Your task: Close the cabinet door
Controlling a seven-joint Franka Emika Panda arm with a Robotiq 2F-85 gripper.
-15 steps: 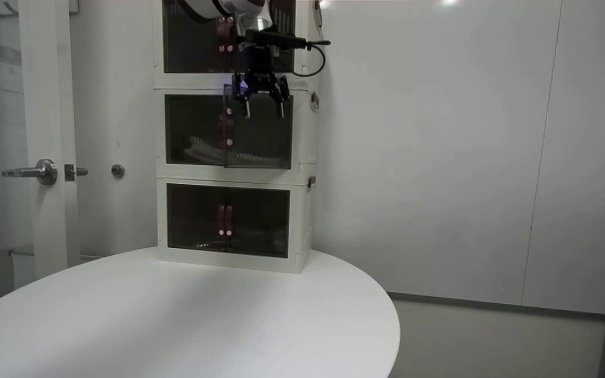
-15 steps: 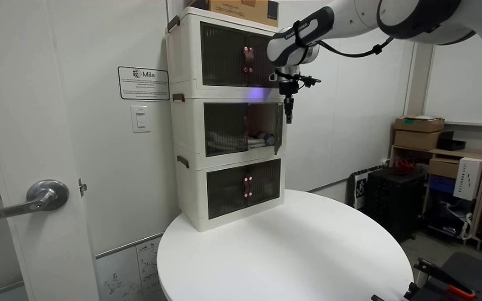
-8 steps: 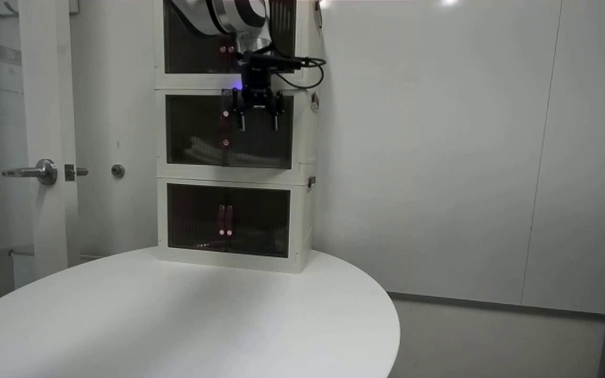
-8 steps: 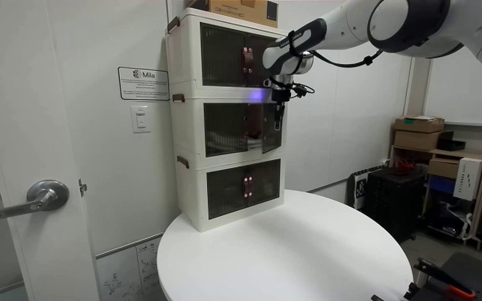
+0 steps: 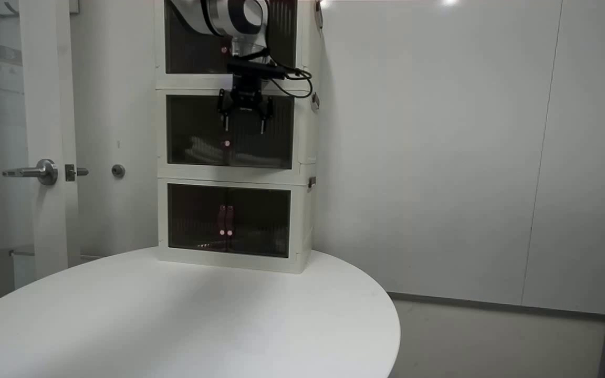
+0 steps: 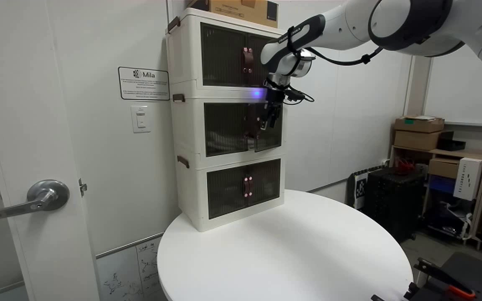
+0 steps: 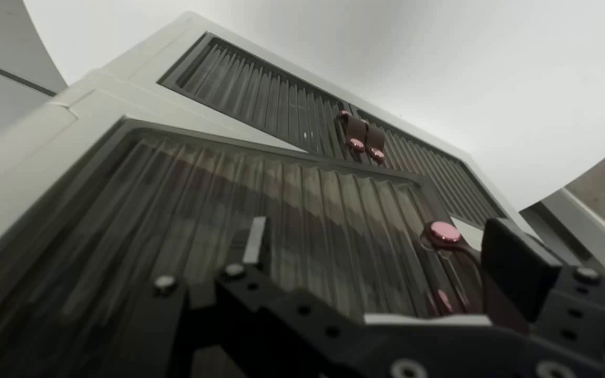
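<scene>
The cabinet door (image 5: 266,149) is the ribbed see-through panel on the middle tier of the white cabinet (image 5: 305,220). In an exterior view the door (image 6: 271,140) stands slightly ajar, with a narrow gap at its free edge. The wrist view shows the door (image 7: 218,210) with its brown strap handle and pink stud (image 7: 445,231). My gripper (image 5: 244,130) is open and points down in front of the door near the handle; it also shows in an exterior view (image 6: 268,125). In the wrist view its fingers (image 7: 386,241) are apart with nothing between them. Contact with the door cannot be told.
The cabinet stands on a round white table (image 6: 291,251). A cardboard box (image 6: 245,12) lies on top of the cabinet. The bottom tier's doors (image 6: 244,190) are shut. A room door with a lever handle (image 6: 48,198) is beside it. A shelf with boxes (image 6: 454,167) stands farther back.
The cabinet door has swung inward from wide open to slightly ajar. My gripper has moved down and across the cabinet front toward the door's handle edge, tilting, and stays open.
</scene>
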